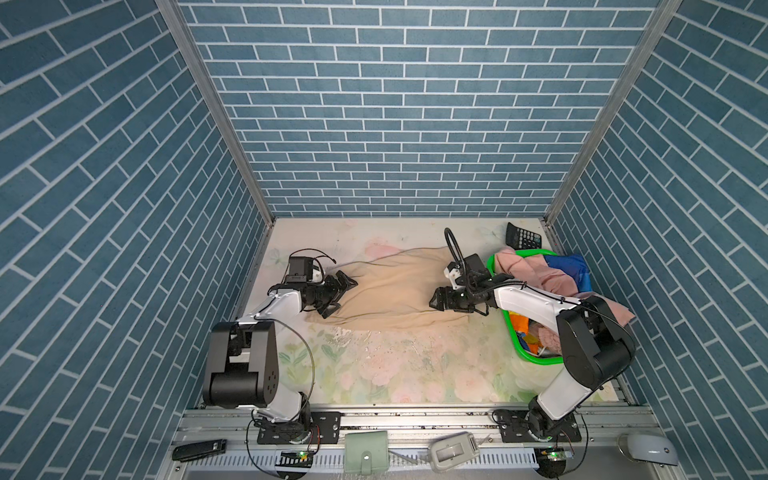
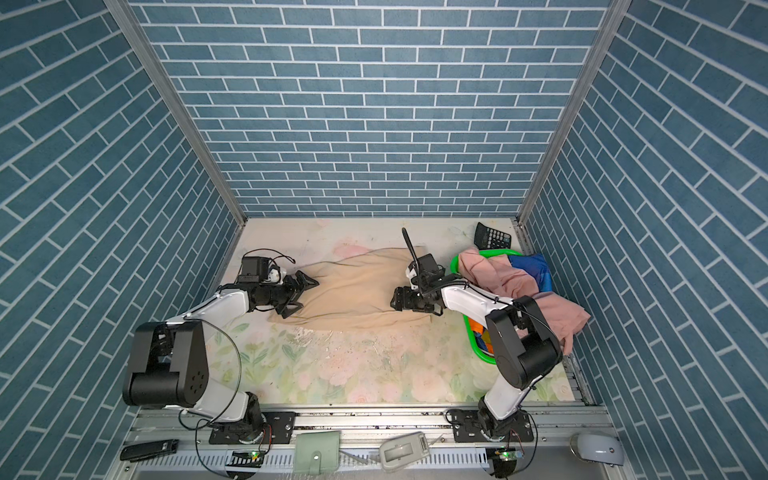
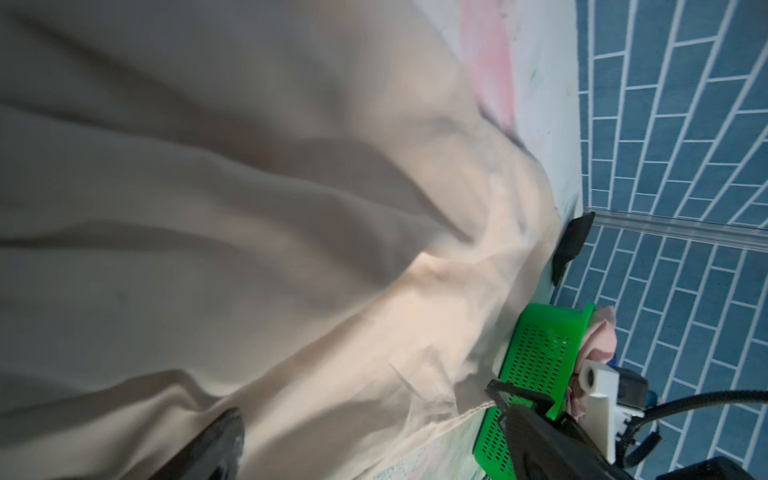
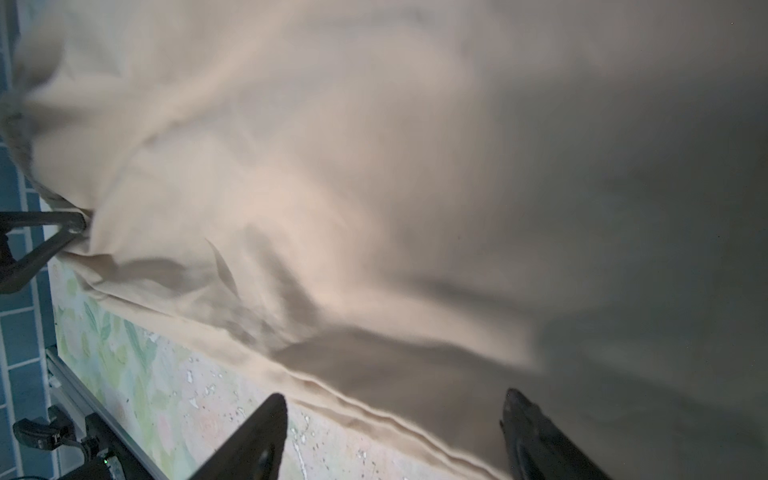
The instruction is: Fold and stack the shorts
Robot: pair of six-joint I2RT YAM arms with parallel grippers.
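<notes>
The beige shorts [image 1: 390,291] [image 2: 353,291] lie spread out across the middle of the table in both top views. My left gripper [image 1: 343,298] [image 2: 304,297] stands open at their left end, nothing clamped; one finger [image 3: 216,440] shows over the cloth. My right gripper [image 1: 433,301] [image 2: 393,301] [image 4: 395,415] is open at their right end, its fingers astride the near hem without pinching it. The pink shorts [image 1: 536,270] [image 2: 498,274] and the rainbow-striped shorts [image 1: 569,268] [image 2: 532,268] are heaped in the green basket [image 1: 513,328] [image 3: 540,353].
The green basket stands at the right side, under my right arm, with pink cloth hanging over its right side. A black calculator [image 1: 523,237] lies at the back right corner. Small items sit on the front rail. Blue brick walls enclose the flowered table [image 1: 395,374].
</notes>
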